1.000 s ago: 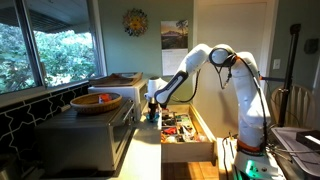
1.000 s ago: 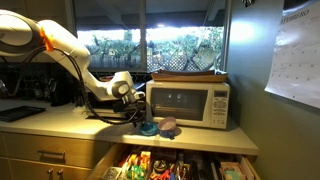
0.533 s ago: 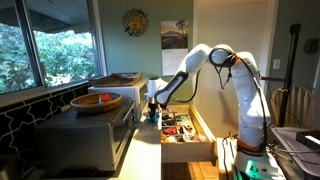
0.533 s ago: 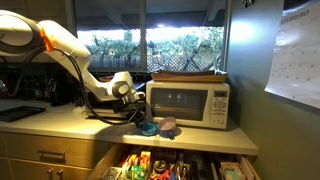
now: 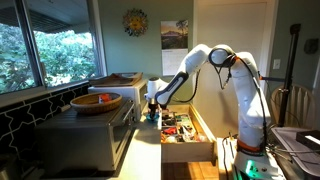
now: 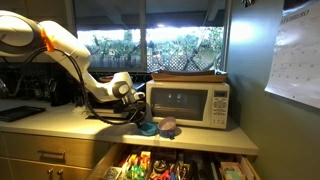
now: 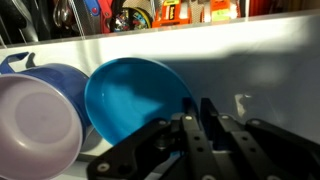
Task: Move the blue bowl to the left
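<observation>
The blue bowl [image 7: 135, 98] sits on the white counter [image 7: 270, 70], left of centre in the wrist view. It also shows in both exterior views [image 6: 148, 128] [image 5: 153, 117]. My gripper [image 7: 200, 108] is at the bowl's right rim. Its two dark fingers [image 7: 210, 115] stand close together with the bowl's rim between them. In the exterior views the gripper [image 6: 137, 104] [image 5: 152, 104] is at the bowl, in front of the microwave. Whether a finger touches the rim cannot be told.
A cup, lavender inside [image 7: 35, 130] and blue outside [image 7: 45, 78], lies right beside the blue bowl. The microwave [image 6: 188, 103] stands close behind, with a wooden tray [image 5: 97, 101] on top. An open drawer [image 6: 170, 165] full of items sits below the counter edge.
</observation>
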